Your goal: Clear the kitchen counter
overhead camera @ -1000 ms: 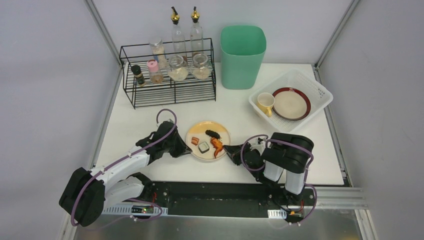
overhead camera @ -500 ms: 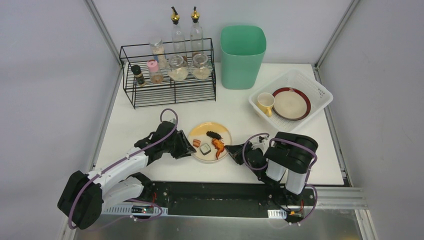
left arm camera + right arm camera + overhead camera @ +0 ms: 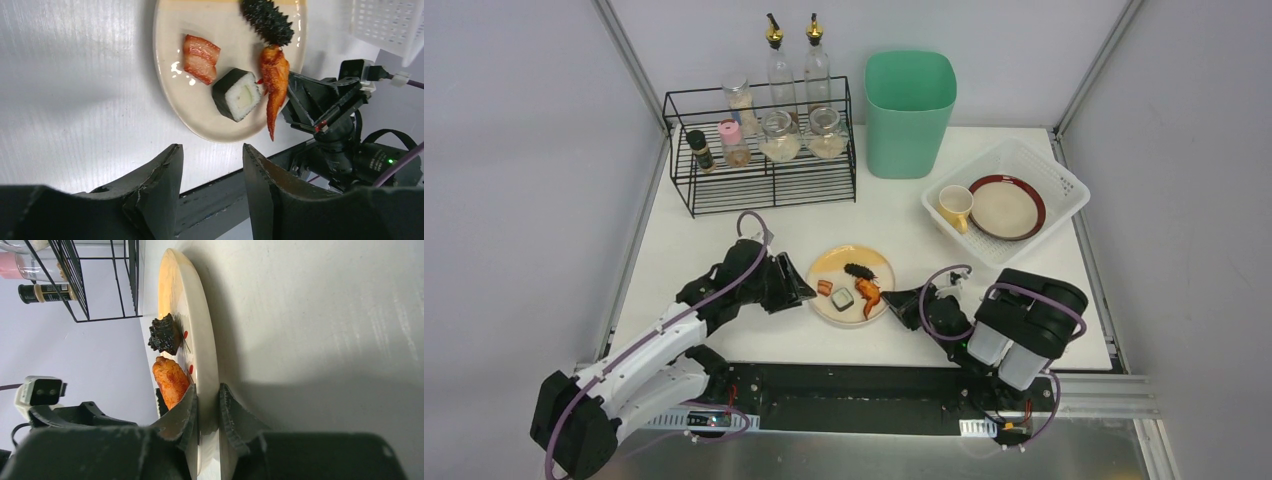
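1. Counter [image 3: 724,235]: smooth, matt white, faintly streaked up close.
2. Rails [image 3: 1109,388]: grey metal.
3. Plate [image 3: 225,25]: glossy glazed cream, catching bright highlights.
4. Rack [image 3: 764,185]: thin black metal wire.
5. Bin [image 3: 909,120]: smooth, matt green plastic.
6. Basket [image 3: 1059,175]: white plastic mesh.
7. Bottles [image 3: 780,75]: clear glass, shiny gold tops.
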`<state>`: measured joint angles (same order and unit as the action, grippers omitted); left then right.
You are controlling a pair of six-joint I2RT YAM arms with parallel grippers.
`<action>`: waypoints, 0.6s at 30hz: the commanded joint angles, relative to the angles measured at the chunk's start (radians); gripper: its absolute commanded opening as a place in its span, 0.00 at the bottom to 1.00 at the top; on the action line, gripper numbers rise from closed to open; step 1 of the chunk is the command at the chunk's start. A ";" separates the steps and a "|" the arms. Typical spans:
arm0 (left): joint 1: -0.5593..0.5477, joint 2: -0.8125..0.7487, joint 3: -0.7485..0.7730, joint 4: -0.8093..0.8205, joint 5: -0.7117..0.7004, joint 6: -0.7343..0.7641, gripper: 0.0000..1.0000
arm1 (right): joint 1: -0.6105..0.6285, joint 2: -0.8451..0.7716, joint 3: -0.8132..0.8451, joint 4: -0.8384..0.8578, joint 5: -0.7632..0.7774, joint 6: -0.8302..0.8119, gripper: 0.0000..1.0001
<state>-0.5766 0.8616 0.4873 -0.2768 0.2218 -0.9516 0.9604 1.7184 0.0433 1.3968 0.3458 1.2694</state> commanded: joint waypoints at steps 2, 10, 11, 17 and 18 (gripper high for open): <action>-0.006 -0.080 0.083 -0.109 -0.054 0.048 0.48 | -0.007 -0.129 0.016 0.048 -0.020 0.016 0.00; -0.006 -0.141 0.112 -0.177 -0.090 0.065 0.49 | -0.007 -0.387 0.050 -0.162 -0.037 -0.025 0.00; -0.006 -0.148 0.114 -0.182 -0.095 0.066 0.49 | -0.007 -0.431 0.053 -0.219 -0.034 -0.037 0.00; -0.006 -0.185 0.135 -0.217 -0.117 0.077 0.49 | -0.007 -0.694 0.095 -0.459 -0.027 -0.075 0.00; -0.005 -0.192 0.139 -0.223 -0.121 0.079 0.49 | -0.006 -0.733 0.105 -0.501 -0.023 -0.083 0.00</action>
<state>-0.5766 0.6991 0.5747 -0.4644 0.1398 -0.8993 0.9550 1.1404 0.0471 0.8520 0.3069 1.1763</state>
